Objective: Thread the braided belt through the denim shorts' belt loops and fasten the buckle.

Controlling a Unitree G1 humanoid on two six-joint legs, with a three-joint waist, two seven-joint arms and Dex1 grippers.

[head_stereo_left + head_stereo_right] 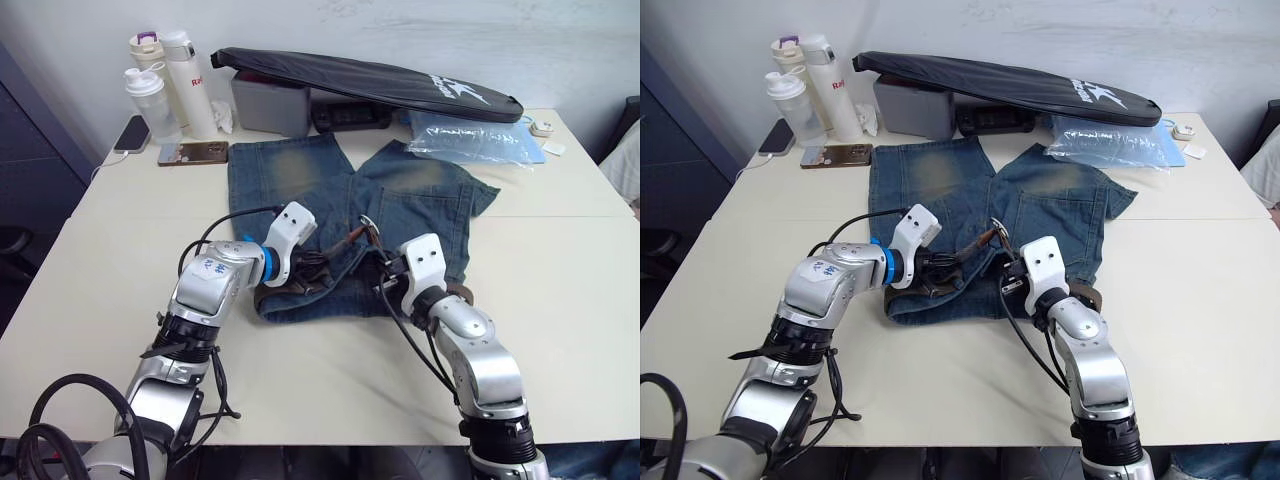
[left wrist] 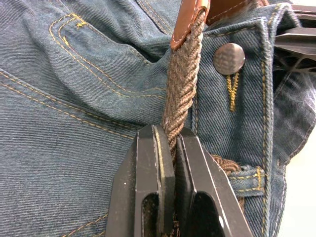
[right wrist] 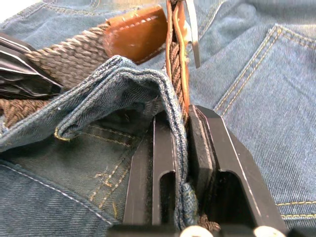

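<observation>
Braided belt [image 2: 181,94] at the denim shorts' [image 1: 300,180] waistband, fastening stage: left gripper [image 2: 174,148] pinches the braid, right gripper [image 3: 181,143] pinches belt and waistband edge. Next, seat the tip in the buckle [image 3: 192,34].

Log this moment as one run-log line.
left gripper: shut on braided belt | right gripper: shut on belt and denim shorts waistband | buckle: unfastened
</observation>
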